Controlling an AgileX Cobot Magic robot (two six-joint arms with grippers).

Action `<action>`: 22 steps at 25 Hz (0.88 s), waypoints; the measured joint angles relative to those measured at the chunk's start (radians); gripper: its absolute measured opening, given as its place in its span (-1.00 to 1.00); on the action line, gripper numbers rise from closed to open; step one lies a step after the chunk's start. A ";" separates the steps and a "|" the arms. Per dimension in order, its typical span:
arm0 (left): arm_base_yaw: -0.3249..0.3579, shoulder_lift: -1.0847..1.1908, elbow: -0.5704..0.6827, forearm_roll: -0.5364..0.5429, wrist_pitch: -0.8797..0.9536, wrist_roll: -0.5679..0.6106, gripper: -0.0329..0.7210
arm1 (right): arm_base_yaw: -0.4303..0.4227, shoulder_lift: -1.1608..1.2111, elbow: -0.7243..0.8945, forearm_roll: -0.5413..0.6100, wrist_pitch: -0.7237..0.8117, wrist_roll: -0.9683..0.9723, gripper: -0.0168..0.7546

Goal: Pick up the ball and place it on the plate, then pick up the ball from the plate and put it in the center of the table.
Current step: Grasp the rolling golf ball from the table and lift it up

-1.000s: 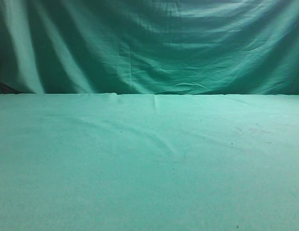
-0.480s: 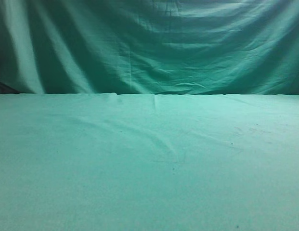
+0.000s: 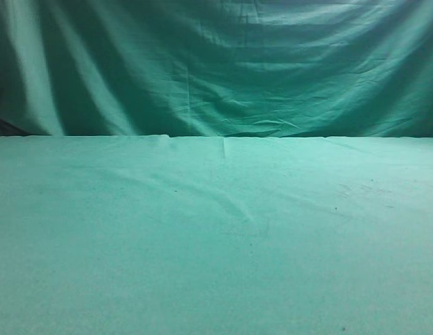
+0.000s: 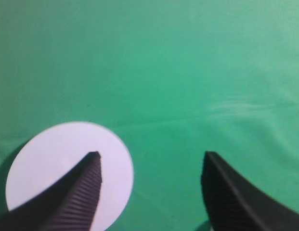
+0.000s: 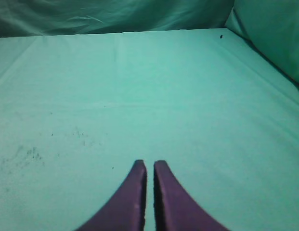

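The ball is not visible in any view. A flat white round plate (image 4: 58, 159) lies on the green table cloth (image 4: 188, 86) at the lower left of the left wrist view. My left gripper (image 4: 151, 161) is open and empty above the cloth, its left finger over the plate's right part. My right gripper (image 5: 149, 166) is shut with nothing between its fingers, above bare green table cloth (image 5: 154, 96). The exterior view shows only the table (image 3: 216, 237); neither gripper, arm nor plate appears there.
A draped green backdrop curtain (image 3: 223, 70) hangs behind the table's far edge; it also shows in the right wrist view (image 5: 110, 14). Faint dark specks mark the cloth (image 5: 24, 156).
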 joint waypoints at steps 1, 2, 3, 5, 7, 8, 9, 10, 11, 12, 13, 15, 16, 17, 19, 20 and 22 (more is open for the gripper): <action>-0.010 -0.007 -0.015 -0.004 0.007 0.004 0.13 | 0.000 0.000 0.000 0.000 0.000 0.000 -0.83; -0.022 -0.016 -0.030 -0.012 0.014 0.009 0.03 | 0.000 0.000 0.000 0.000 0.001 0.000 -0.83; -0.035 -0.030 -0.039 -0.021 0.015 0.019 -0.10 | 0.000 0.000 0.000 0.000 0.001 0.000 -0.83; -0.059 -0.066 -0.045 -0.027 0.019 0.049 -0.44 | 0.000 0.000 0.000 0.000 0.001 0.000 -0.83; -0.077 -0.106 -0.047 -0.030 0.019 0.081 -0.73 | 0.000 0.000 0.000 0.000 -0.002 0.000 -0.83; -0.084 -0.124 -0.050 -0.033 0.019 0.093 -0.81 | 0.000 0.000 0.000 0.009 -0.008 0.005 -0.83; -0.092 -0.142 -0.050 -0.037 0.019 0.098 -0.91 | 0.000 0.000 0.000 0.024 -0.031 0.005 -0.83; -0.101 -0.167 -0.050 -0.043 0.021 0.102 -0.91 | 0.000 0.000 0.000 0.043 -0.067 0.007 -0.83; -0.109 -0.185 -0.050 -0.045 0.021 0.106 -0.91 | 0.000 0.000 0.000 0.070 -0.113 0.009 -0.83; -0.117 -0.205 -0.050 -0.047 0.023 0.112 -0.91 | 0.000 0.000 0.000 0.097 -0.154 0.009 -0.83; -0.123 -0.223 -0.050 -0.047 0.023 0.120 -0.91 | 0.000 0.000 0.000 0.119 -0.203 0.014 -0.83; -0.134 -0.262 -0.046 -0.057 0.021 0.142 -0.91 | 0.000 0.000 0.000 0.142 -0.291 0.018 -0.83; -0.137 -0.282 -0.032 -0.073 0.013 0.154 -0.91 | 0.000 0.000 0.000 0.149 -0.333 0.018 -0.83; -0.139 -0.305 -0.011 -0.093 0.002 0.174 -0.91 | 0.000 0.000 0.000 0.150 -0.358 0.018 -0.83; -0.139 -0.354 0.051 -0.136 -0.043 0.218 -0.91 | 0.000 0.000 -0.019 0.152 -0.348 0.011 -0.83; -0.139 -0.377 0.085 -0.154 -0.063 0.235 -0.91 | 0.000 0.000 -0.047 0.152 -0.321 -0.004 -0.83; -0.148 -0.432 0.164 -0.178 -0.106 0.259 -0.91 | 0.000 0.031 -0.127 0.148 -0.245 -0.051 -0.83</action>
